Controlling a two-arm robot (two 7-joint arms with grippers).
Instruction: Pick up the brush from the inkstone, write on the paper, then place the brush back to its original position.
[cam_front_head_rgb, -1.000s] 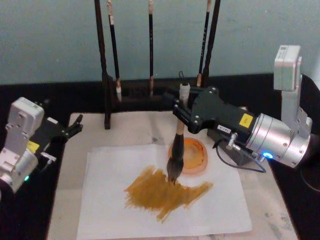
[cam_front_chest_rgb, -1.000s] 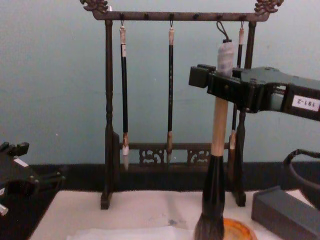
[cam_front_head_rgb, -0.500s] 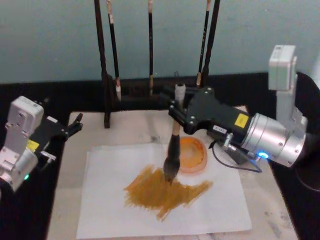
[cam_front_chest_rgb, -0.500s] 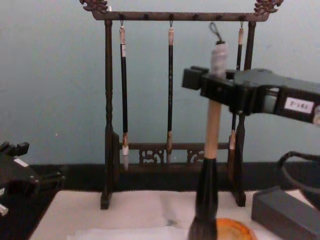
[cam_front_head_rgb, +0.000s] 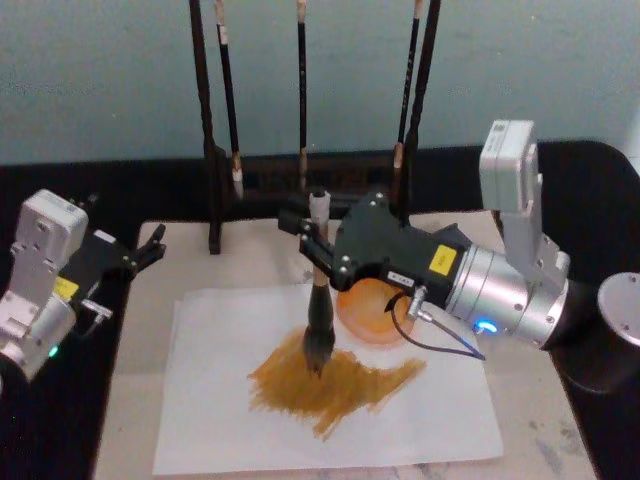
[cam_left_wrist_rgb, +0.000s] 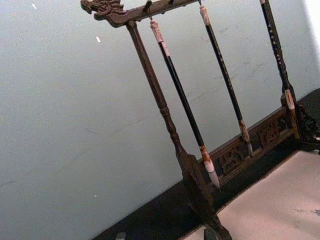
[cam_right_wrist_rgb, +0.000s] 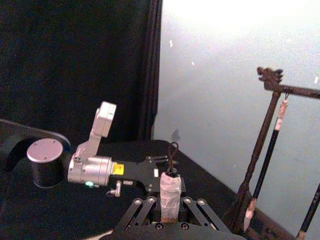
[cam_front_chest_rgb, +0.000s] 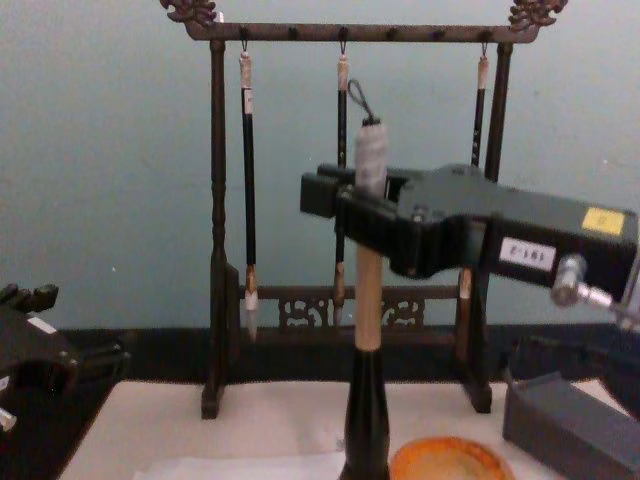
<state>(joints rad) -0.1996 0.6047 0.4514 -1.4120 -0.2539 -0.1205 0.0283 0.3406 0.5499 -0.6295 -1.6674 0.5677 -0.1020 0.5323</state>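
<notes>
My right gripper (cam_front_head_rgb: 316, 246) is shut on the light wooden handle of the brush (cam_front_head_rgb: 320, 312), which it holds upright. The tuft presses on the white paper (cam_front_head_rgb: 430, 425), at the upper left of an ochre ink patch (cam_front_head_rgb: 335, 385). Just right of the brush lies the orange-brown inkstone (cam_front_head_rgb: 362, 312), partly covered by the gripper body. From the chest, the gripper (cam_front_chest_rgb: 366, 212) clamps the brush (cam_front_chest_rgb: 368, 300) below its white-wrapped top, with the inkstone (cam_front_chest_rgb: 447, 460) low to its right. The wrapped top (cam_right_wrist_rgb: 170, 196) shows between the fingers. My left gripper (cam_front_head_rgb: 150, 250) rests open at the table's left edge.
A dark wooden rack (cam_front_head_rgb: 212, 150) with three slim black brushes (cam_front_chest_rgb: 247, 180) stands behind the paper. A grey block (cam_front_chest_rgb: 570, 425) lies at the right. The off-white mat (cam_front_head_rgb: 135, 400) lies under the paper on a black table, and a grey cylinder (cam_front_head_rgb: 622, 300) stands far right.
My right gripper has carried the brush leftward and toward me, dragging the tuft from beside the inkstone across the ink patch. The left arm has not moved.
</notes>
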